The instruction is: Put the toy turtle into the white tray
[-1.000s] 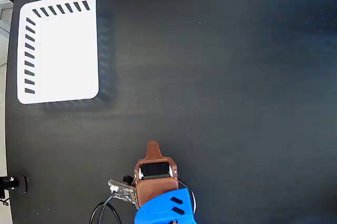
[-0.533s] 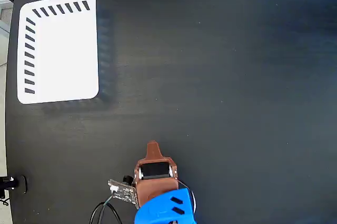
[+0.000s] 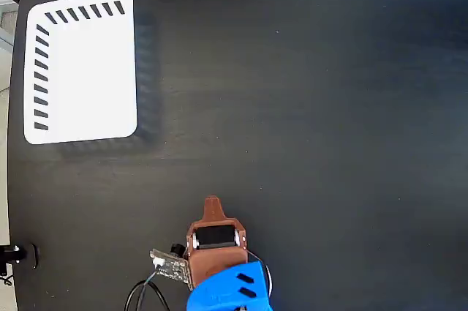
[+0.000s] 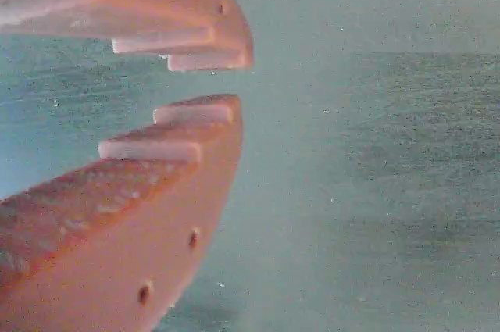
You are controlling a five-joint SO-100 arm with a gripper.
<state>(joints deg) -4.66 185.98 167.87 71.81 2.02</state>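
Note:
The white tray (image 3: 82,69) lies flat at the upper left of the dark table in the fixed view, with black slanted slots along its top and left edges and nothing in it. The toy turtle is out of view in both views. My brown gripper (image 3: 212,202) sits low at the bottom centre, pointing up the picture, far below and to the right of the tray. In the wrist view the gripper (image 4: 237,80) shows its two orange jaws almost together, with only a thin gap and nothing between them, over bare table.
The blue arm body (image 3: 230,289) and a small circuit board with black cables (image 3: 167,265) are at the bottom edge. The table's left edge (image 3: 13,179) runs down the picture, with a small black fitting (image 3: 16,254) beside it.

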